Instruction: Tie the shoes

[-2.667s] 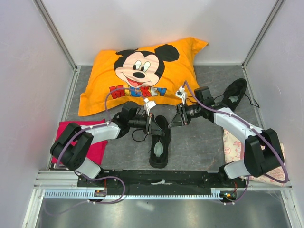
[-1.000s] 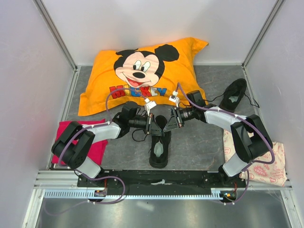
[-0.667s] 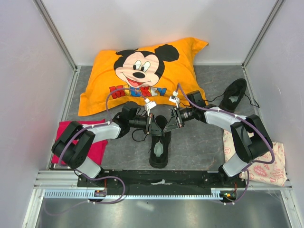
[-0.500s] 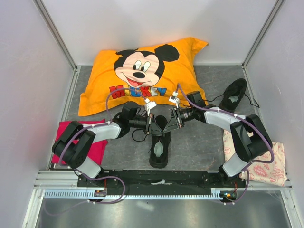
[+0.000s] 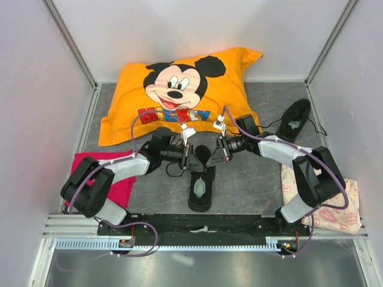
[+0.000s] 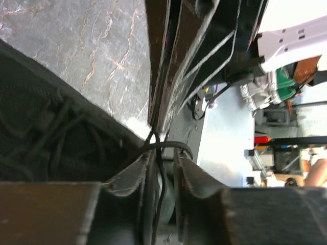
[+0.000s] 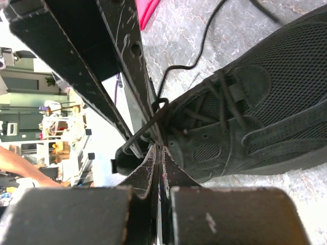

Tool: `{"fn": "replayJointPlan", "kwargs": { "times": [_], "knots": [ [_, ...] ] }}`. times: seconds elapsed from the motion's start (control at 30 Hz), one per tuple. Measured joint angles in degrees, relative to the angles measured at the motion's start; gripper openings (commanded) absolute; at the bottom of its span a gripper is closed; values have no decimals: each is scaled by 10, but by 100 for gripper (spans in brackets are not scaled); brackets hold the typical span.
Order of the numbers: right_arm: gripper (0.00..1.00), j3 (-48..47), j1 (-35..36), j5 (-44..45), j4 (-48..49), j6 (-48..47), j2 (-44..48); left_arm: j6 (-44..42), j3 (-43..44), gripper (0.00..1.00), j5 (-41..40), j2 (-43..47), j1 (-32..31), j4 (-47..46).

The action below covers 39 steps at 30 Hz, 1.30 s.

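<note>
One black shoe (image 5: 201, 182) lies in the middle, toe away from me; it also shows in the left wrist view (image 6: 46, 138) and the right wrist view (image 7: 255, 97). The other shoe (image 5: 294, 119) lies at the back right, its laces loose. My left gripper (image 5: 190, 160) and right gripper (image 5: 213, 156) meet over the middle shoe's laced front. The left gripper (image 6: 162, 153) has its jaws a little apart, with a black lace (image 6: 160, 173) running through the gap. The right gripper (image 7: 159, 148) is shut on a lace loop (image 7: 148, 122).
An orange Mickey pillow (image 5: 179, 89) lies behind the shoes. A pink cloth (image 5: 122, 186) lies under the left arm. A pale patterned cloth (image 5: 332, 212) lies at the right, by the right arm's base. Cage walls stand on both sides and at the back.
The right gripper has moved a little left and down to meet the left gripper over the shoe. In the last half second the left arm shifted slightly; the shoes have not moved.
</note>
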State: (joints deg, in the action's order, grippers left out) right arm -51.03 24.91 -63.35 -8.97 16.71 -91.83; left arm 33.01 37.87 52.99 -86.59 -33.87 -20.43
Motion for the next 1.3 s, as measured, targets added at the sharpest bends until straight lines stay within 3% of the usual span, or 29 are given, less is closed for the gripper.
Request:
{"fn": "replayJointPlan", "kwargs": {
  "times": [0.17,0.43,0.7,1.0,1.3],
  "knots": [
    [0,-2,0,15,-29,-16,31,-70,14,44,0,44,12,101],
    [0,-13,0,56,-95,-60,49,-228,46,45,-14,107,40,277],
    [0,-62,0,107,-167,-112,76,-526,72,48,-73,168,60,411],
    [0,-103,0,150,-226,-157,85,-789,71,48,-128,85,57,459],
    [0,-116,0,169,-261,-181,88,-890,71,47,-175,12,32,436]
  ]
}}
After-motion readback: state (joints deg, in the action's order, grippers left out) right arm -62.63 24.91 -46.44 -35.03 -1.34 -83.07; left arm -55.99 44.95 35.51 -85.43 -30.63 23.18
